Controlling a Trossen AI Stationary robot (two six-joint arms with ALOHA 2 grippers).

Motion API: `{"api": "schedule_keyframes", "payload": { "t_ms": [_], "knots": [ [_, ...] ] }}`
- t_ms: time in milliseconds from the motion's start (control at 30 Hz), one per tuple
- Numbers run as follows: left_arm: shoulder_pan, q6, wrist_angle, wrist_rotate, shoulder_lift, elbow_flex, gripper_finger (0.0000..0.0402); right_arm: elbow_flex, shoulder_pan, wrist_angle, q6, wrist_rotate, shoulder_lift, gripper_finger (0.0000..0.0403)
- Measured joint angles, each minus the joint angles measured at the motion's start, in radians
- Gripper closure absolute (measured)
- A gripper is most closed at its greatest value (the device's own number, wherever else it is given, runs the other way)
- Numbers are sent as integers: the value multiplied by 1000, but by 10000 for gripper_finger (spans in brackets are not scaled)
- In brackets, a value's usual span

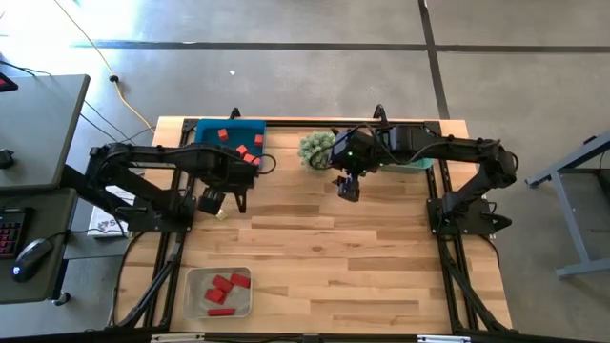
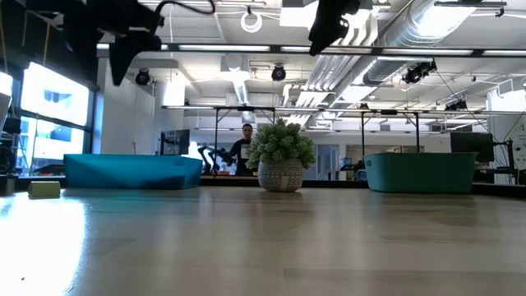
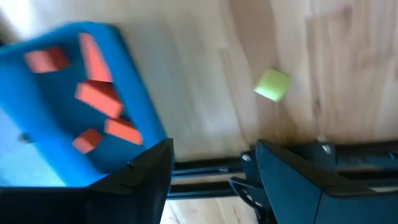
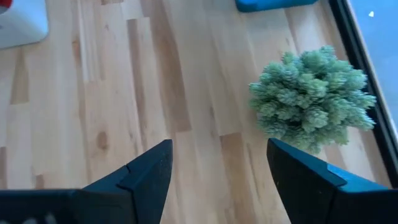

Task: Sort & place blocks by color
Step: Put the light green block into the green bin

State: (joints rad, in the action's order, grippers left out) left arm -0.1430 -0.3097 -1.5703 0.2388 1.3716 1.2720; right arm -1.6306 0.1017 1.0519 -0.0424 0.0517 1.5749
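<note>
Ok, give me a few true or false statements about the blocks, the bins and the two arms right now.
1. The blue bin holds red blocks. True.
2. The left gripper grips the yellow-green block. False: its jaws are open and the block lies loose on the table.
3. The plant stands between the blue and teal bins. True.
4. The right gripper carries a red block. False: its open jaws hold nothing.

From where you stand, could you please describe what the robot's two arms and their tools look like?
Both arms are dark, jointed and trailing black cables. The left tool and right tool each end in two flat, angular, matte dark fingers. No markings are legible.
</note>
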Motion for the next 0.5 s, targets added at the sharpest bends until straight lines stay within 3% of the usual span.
{"api": "schedule_keyframes", "payload": {
  "t_ms": [233, 500],
  "knots": [
    [5, -81, 72, -78, 0, -157, 183, 0, 59, 0, 49, -2, 0, 155],
    [40, -175, 178, -81, 0, -263, 182, 0, 126, -4, 69, -32, 0, 155]
  ]
}}
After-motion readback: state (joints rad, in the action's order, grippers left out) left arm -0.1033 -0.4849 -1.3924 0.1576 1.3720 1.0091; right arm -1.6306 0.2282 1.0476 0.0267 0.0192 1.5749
